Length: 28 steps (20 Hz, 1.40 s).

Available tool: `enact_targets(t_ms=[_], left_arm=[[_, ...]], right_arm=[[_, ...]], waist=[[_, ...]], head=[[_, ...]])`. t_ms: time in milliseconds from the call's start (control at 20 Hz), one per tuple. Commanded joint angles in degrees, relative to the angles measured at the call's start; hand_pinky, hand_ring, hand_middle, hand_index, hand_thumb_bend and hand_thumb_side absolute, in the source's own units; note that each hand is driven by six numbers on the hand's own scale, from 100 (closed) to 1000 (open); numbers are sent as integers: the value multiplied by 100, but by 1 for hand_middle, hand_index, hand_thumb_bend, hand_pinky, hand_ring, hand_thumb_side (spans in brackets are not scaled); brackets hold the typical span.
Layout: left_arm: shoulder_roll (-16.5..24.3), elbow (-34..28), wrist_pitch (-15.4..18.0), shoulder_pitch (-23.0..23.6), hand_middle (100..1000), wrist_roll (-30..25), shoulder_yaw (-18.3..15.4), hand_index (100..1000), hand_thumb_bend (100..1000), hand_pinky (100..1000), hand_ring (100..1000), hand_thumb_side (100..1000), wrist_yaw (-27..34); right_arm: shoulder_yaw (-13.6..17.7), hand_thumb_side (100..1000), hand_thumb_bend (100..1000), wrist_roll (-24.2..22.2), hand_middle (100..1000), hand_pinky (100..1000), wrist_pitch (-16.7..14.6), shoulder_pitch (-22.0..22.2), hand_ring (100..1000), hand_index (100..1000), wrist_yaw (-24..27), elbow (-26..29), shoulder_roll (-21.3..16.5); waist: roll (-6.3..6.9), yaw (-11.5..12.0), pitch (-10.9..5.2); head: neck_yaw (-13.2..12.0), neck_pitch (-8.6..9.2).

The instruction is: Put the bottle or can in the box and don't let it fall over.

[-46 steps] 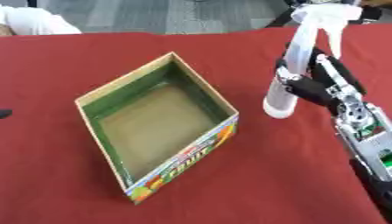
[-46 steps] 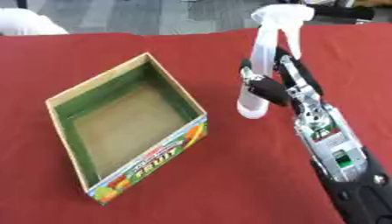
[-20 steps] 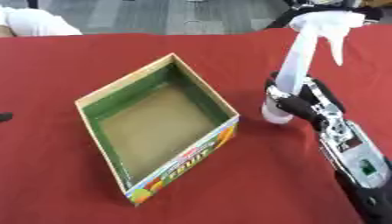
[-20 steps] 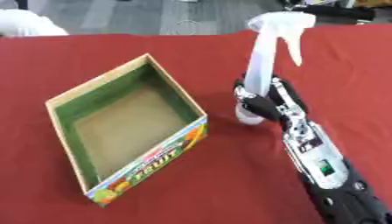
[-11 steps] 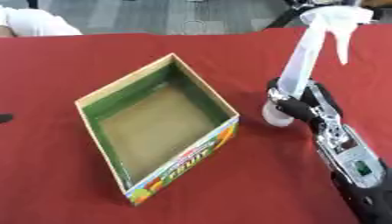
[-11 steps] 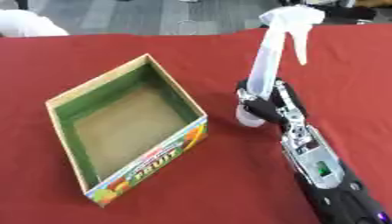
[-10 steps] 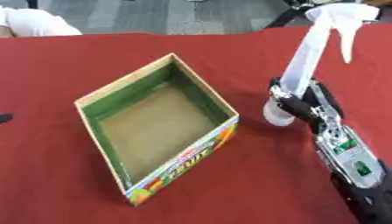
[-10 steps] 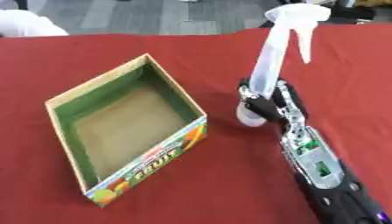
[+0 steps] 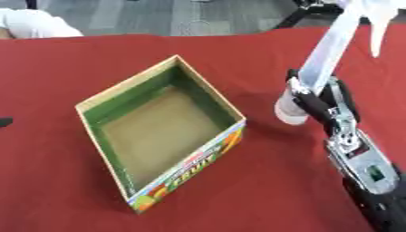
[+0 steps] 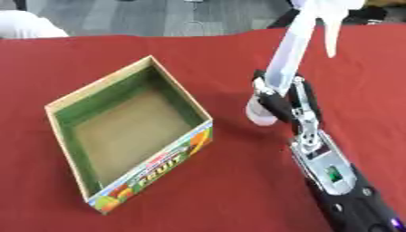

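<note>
Red cloth (image 9: pixel 238 199) under green-lined box (image 9: pixel 161 136), right hand (image 9: pixel 321 100) gripping tilted spray bottle (image 9: pixel 325 63), grey floor (image 9: pixel 182 16) beyond

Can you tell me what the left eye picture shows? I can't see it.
The robot's right hand is curled round a white spray bottle, which leans with its top to the right, above a red tablecloth. To the left sits an open, empty cardboard box, green inside, with fruit pictures on its side.

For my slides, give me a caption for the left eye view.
Right hand grips a tilted spray bottle beside the empty box.
</note>
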State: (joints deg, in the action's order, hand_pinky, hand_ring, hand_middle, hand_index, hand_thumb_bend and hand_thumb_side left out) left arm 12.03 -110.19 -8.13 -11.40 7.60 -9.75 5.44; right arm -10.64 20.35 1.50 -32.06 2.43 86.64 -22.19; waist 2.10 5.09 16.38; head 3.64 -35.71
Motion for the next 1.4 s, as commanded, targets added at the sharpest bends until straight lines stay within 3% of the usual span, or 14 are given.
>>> enact_targets(t_ms=[50,100,150,200,350,650,1000,1050,1100,1150,1400], left_arm=[[68,-85,7,-44,966,-21,-37,735,206,722,1000,866,27],[72,-87,8,-44,966,-19,-39,735,206,722,1000,865,30],[75,-88,9,-44,966,-17,-41,735,205,722,1000,871,33],[78,-88,9,-44,966,-13,-43,735,207,721,1000,864,37],[82,-81,3,-30,967,-4,-48,735,206,722,1000,866,42],[84,-68,-6,-11,968,23,-67,735,206,722,1000,870,35],[77,-16,-63,-27,968,77,-90,734,209,721,1000,884,13],[74,-1,-69,-41,968,78,-88,734,209,721,1000,887,14],[66,19,-76,-64,969,76,-83,734,210,721,1000,889,16],[59,38,-80,-87,968,72,-79,734,210,721,1000,889,14],[-16,132,-88,-262,969,10,-24,734,212,721,1000,898,31]], right_arm=[[20,454,100,85,100,1000,-9,-183,611,112,-83,414,-268],[-1,454,100,71,100,1000,10,-228,612,112,-65,515,-313],[-20,525,100,51,100,1000,31,-269,614,112,-39,606,-350],[-51,447,100,18,100,1000,46,-335,615,112,-10,711,-392],[-191,429,100,-94,100,991,202,-601,618,114,103,1087,-479],[-551,443,100,-305,100,983,681,-1073,608,116,362,1688,-418],[-796,457,100,-396,100,981,1020,-1096,614,117,845,2497,-656],[-821,464,100,-400,100,980,1072,-1117,616,117,911,2577,-644],[-857,355,100,-404,100,979,1128,-1154,616,117,979,2630,-589],[-890,470,100,-406,100,979,1178,-1190,616,117,1036,2657,-532],[-1100,470,100,-371,100,979,1347,-1315,614,117,1176,2485,-95]], waist=[[-10,0,-149],[-15,1,-159],[-19,2,-166],[-24,4,-175],[-34,20,-193],[-71,107,-183],[-170,286,-110],[-182,316,-95],[-192,356,-72],[-197,387,-52],[-200,570,89]], head=[[11,-20],[11,-25],[13,-30],[18,-34],[51,-55],[131,-98],[288,-71],[319,-62],[363,-44],[395,-27],[571,79]])
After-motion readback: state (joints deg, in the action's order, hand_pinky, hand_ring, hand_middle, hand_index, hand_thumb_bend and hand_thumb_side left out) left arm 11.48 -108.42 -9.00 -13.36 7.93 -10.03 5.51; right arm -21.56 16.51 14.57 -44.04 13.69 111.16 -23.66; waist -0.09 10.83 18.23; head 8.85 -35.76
